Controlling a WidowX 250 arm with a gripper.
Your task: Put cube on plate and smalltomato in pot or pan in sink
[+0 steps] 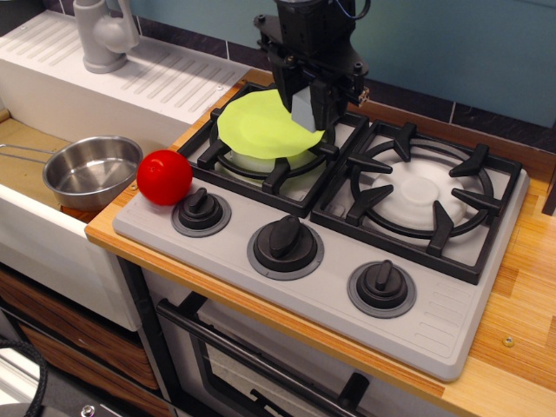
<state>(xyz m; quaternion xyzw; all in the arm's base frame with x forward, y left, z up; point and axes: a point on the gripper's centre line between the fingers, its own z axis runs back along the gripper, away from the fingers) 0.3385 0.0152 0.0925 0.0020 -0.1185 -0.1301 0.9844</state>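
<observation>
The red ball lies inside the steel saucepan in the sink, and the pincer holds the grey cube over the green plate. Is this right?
Not quite. In the observation.image view, the glossy red ball lies on the stove's front left corner, beside the shiny steel saucepan, not inside it. The rest is right: the pincer holds the pale grey cube over the light yellow-green plate.

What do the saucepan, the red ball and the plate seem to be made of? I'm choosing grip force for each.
The saucepan looks like polished stainless steel: mirror-like reflections inside. The red ball looks like smooth, glossy plastic or rubber, judging by its sharp highlight. The plate looks like thin matte plastic: flat yellow-green colour, no glare, a slightly wavy rim.
</observation>
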